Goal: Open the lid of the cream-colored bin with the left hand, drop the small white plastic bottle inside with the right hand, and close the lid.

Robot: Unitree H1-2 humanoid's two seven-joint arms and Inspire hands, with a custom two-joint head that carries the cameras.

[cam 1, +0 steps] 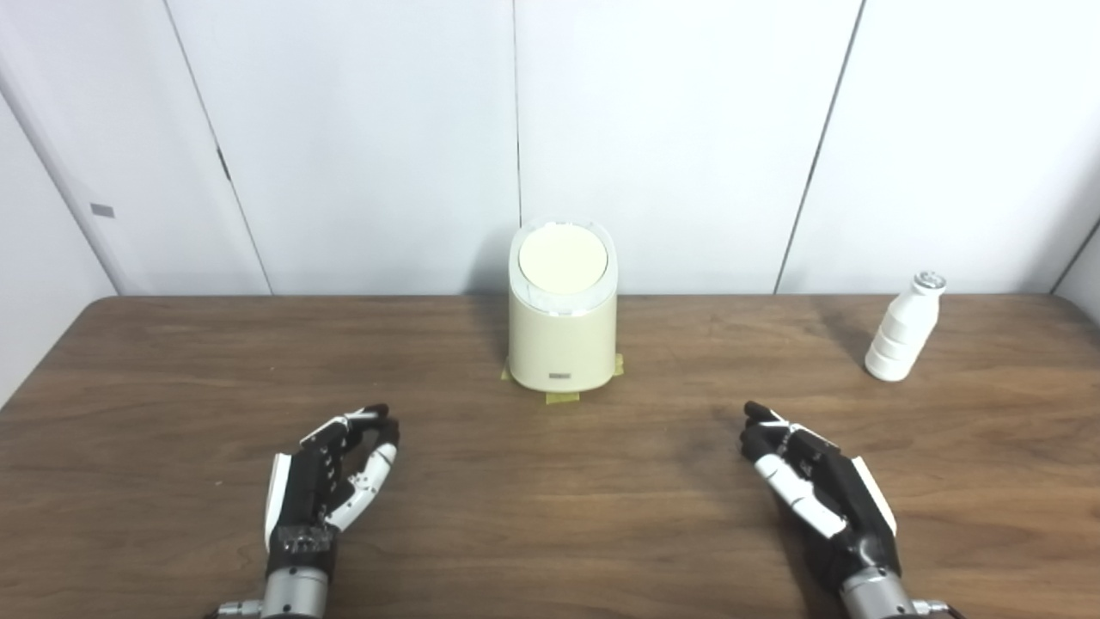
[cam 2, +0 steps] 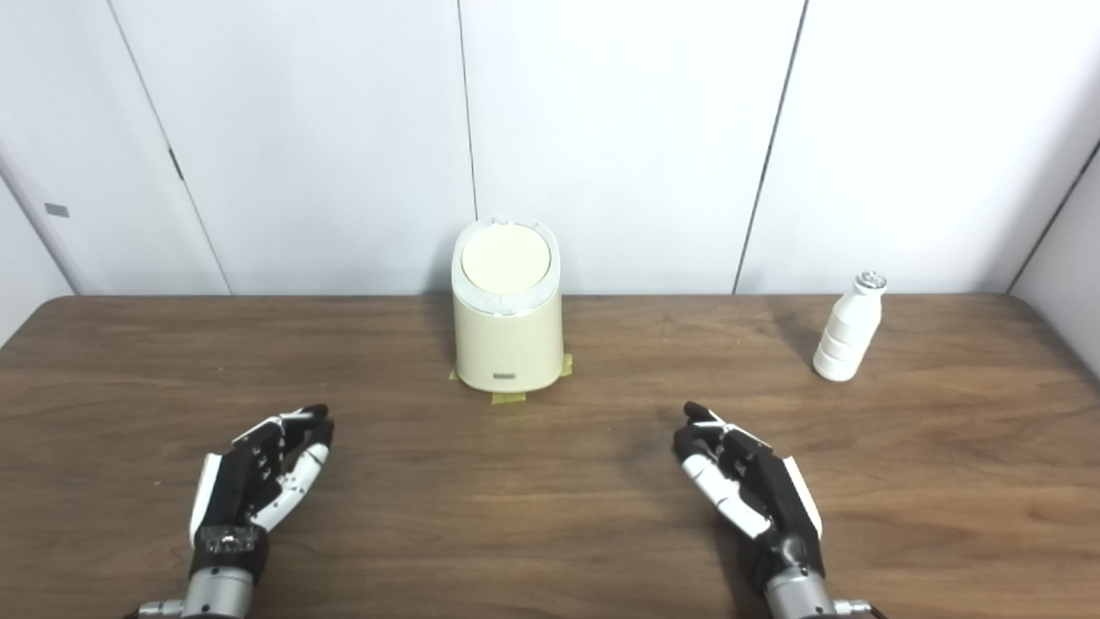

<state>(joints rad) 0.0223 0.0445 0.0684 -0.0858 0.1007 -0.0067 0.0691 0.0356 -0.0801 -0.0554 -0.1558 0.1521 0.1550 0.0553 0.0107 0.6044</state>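
A dark brown wood-grain table (cam 1: 550, 516) fills the lower half of the frame, its far edge meeting white wall panels (cam 1: 361, 129) split by thin dark vertical seams. A small grey tag (cam 1: 102, 210) sits on the panel at upper left.

The cream-colored oval plastic bin (cam 1: 563, 331) stands upright at the centre of the frame near the table's far edge, its round lid (cam 1: 563, 259) shut. Strips of yellowish tape (cam 1: 563, 396) show around its base. A small dark label (cam 1: 561, 376) low on its front is too small to read.

The small white ribbed plastic bottle (cam 1: 902, 331) with a silvery cap stands upright at right, well apart from the bin.

The left hand (cam 1: 331, 477) at lower left and the right hand (cam 1: 812, 481) at lower right both hold nothing, fingers extended and slightly apart.
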